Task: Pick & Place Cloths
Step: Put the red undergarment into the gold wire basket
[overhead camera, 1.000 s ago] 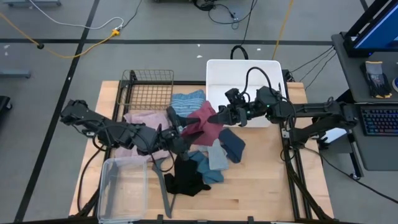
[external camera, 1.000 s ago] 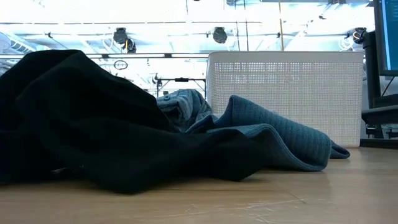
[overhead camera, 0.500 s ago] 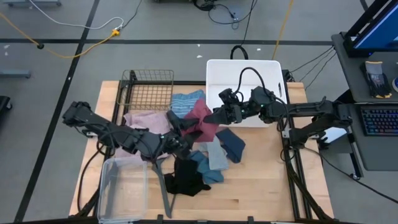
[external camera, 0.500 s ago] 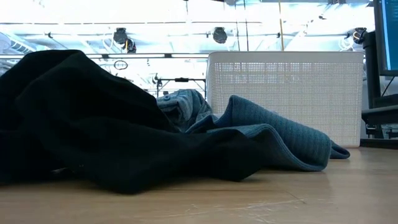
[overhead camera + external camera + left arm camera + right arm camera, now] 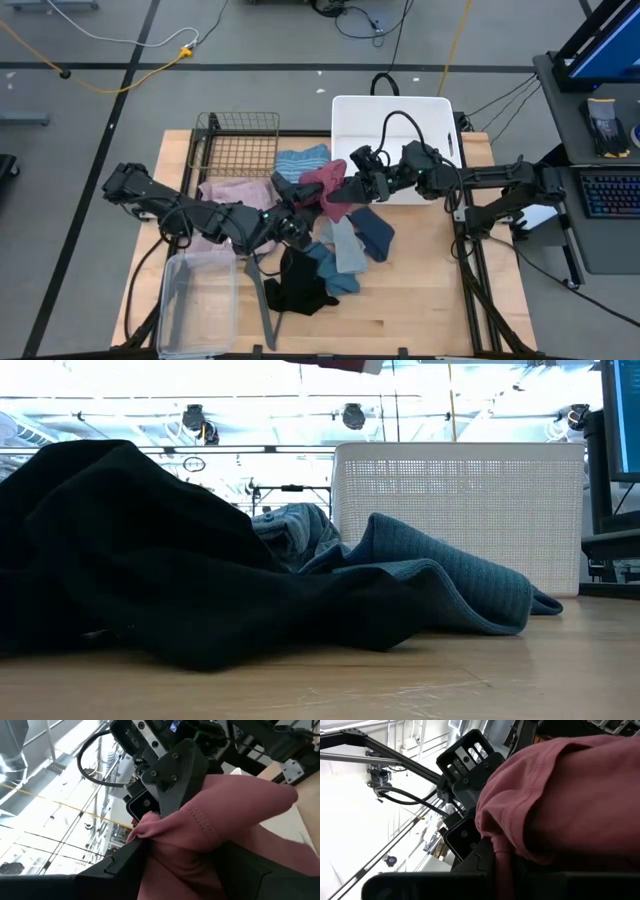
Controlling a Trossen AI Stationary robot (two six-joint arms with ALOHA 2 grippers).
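A maroon cloth (image 5: pixel 323 186) hangs bunched between my two grippers over the middle of the pile; a strip of it (image 5: pixel 332 365) shows at the top of the low view. My left gripper (image 5: pixel 297 201) is part open around its left side, my right gripper (image 5: pixel 346 187) shut on its right side. Below lie a pink checked shirt (image 5: pixel 232 194), a blue striped towel (image 5: pixel 300 160), a black piece (image 5: pixel 299 286), a teal piece (image 5: pixel 330 271), a pale grey-blue piece (image 5: pixel 348 250) and a navy piece (image 5: pixel 376 230), all flat on the table. My left gripper (image 5: pixel 185 867) has a bunched fold of the maroon cloth (image 5: pixel 172 847) between its two parted fingers, coming from the table's left and slanting upward. The cloth is lifted off the pile. My right gripper (image 5: pixel 495 867) pinches the cloth's opposite side (image 5: pixel 520 832), several gathered layers, coming level from the table's right. The cloth bulges slack between the two grippers.
A wire basket (image 5: pixel 240 146) stands at the far left, a white bin (image 5: pixel 392 118) at the far right behind my right arm. A clear plastic container (image 5: pixel 198 300) and a grey hanger (image 5: pixel 260 296) lie near the left front. Bare wood shows at the right front.
Both grippers have stayed almost in place. The maroon cloth, spread wide a second ago, has gathered into a smaller bunch between them and stayed off the pile.
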